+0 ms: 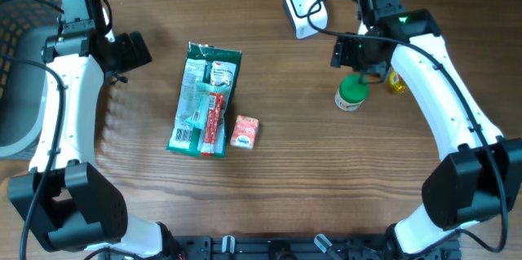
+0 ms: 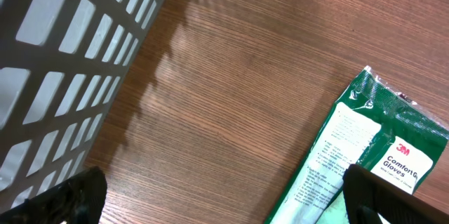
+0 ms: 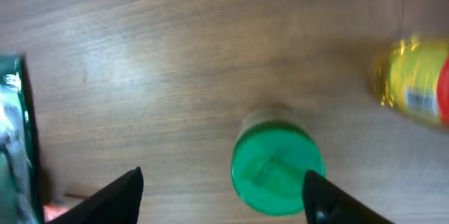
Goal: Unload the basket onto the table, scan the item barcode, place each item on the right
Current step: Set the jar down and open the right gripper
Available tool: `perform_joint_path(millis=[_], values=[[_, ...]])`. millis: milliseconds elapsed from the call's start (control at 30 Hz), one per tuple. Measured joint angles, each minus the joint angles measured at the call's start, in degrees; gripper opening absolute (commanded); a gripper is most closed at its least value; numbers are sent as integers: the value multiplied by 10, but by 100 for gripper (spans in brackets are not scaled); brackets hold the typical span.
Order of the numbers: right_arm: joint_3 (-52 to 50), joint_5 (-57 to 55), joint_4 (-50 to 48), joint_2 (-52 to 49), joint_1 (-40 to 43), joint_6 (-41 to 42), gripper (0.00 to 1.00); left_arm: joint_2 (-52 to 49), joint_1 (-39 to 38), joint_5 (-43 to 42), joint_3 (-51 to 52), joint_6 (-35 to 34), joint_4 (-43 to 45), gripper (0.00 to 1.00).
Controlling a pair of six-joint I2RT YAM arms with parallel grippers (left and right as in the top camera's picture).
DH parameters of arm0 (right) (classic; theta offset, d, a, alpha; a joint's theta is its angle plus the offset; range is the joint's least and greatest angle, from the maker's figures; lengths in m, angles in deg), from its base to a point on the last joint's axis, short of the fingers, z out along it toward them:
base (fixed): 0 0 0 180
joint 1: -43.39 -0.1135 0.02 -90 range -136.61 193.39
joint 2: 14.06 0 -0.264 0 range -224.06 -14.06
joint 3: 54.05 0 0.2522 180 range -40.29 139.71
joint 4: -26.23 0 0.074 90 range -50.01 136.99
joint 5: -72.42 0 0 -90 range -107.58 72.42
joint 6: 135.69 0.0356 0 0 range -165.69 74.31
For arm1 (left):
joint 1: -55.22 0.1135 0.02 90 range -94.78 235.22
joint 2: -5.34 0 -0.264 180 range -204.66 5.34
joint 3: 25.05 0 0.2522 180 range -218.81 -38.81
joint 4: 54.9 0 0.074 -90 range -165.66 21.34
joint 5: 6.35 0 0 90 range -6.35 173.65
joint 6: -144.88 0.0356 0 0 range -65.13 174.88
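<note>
Reading the overhead view as a clock face with twelve at the top edge, the green-lidded jar [image 1: 350, 91] stands upright on the wooden table [image 1: 285, 187] out toward three o'clock, directly under the right gripper [image 3: 223, 178]. That pincer is spread. In the right wrist view its dark fingers [image 3: 112, 199] flank the round green lid, one just beside the rim at the lid's three o'clock, the other well apart at nine o'clock. Whether the nearer finger touches the lid I cannot tell. A yellow bottle [image 1: 396, 81] sits near the jar at its two o'clock. The white barcode scanner [image 1: 303, 5] rests at the jar's eleven o'clock, near the table's twelve o'clock edge. The left gripper [image 2: 224, 175] is spread wide with nothing held between its fingers, at about ten o'clock beside a grey mesh basket [image 2: 63, 69]. Near the centre lies a green pack of 3M Comfort Gloves [image 1: 204, 97], a red-and-white strip packet [image 1: 214, 121] on its five o'clock part, and a small red-and-white box [image 1: 245, 131] just beside the pack at four o'clock
</note>
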Motion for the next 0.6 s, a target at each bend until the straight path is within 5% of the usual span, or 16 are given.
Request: perform_joint_path(millis=[100,433,600], values=[[-28,-25,10,0,0,122,100,0,0,0,0,0,0,100],[-130,-42,-104,0,0,270,98,0,0,0,0,0,0,100],[-169,-42,-129,0,0,278,83,0,0,0,0,0,0,100]])
